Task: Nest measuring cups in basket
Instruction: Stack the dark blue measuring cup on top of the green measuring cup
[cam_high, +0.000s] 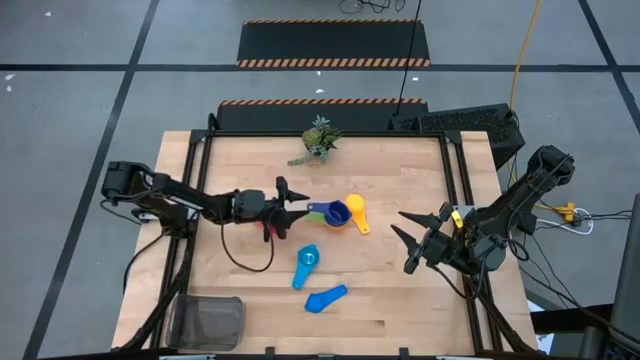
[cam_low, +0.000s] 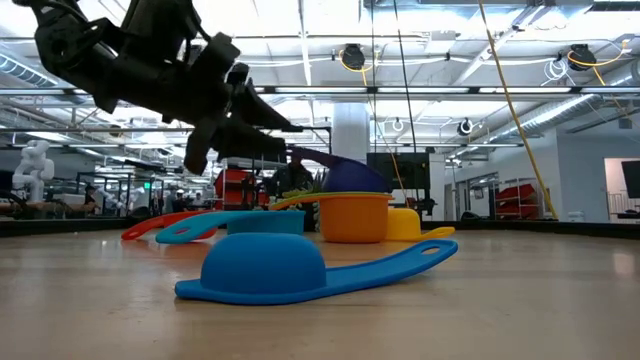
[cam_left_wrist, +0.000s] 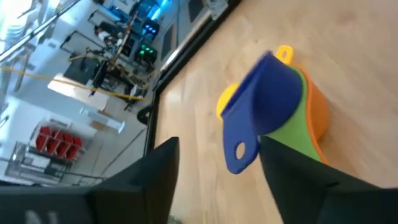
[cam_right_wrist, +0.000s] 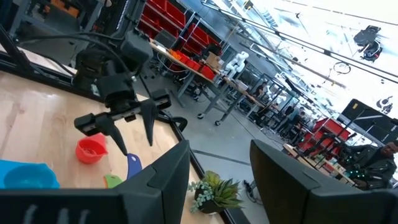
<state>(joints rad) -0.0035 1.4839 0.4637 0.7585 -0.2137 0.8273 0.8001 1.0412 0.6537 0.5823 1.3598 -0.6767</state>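
A stack of nested cups (cam_high: 340, 213) sits mid-table: dark blue (cam_left_wrist: 267, 99) on top, then green (cam_left_wrist: 289, 134) and orange; the yellow (cam_high: 355, 204) cup lies just right of it. The red cup (cam_high: 268, 230) lies under my left arm. The light blue cup (cam_high: 307, 260) and the blue cup (cam_high: 325, 298) lie nearer the front edge, the blue one mouth down (cam_low: 265, 265). The mesh basket (cam_high: 210, 320) stands at the near left corner. My left gripper (cam_high: 298, 203) is open and raised just left of the stack. My right gripper (cam_high: 398, 222) is open, right of the cups.
A small green plant (cam_high: 318, 140) stands near the far edge. Bare wood lies between the basket and the loose blue cups and along the right side. Metal frame rails (cam_high: 455, 190) run along the table's left and right edges.
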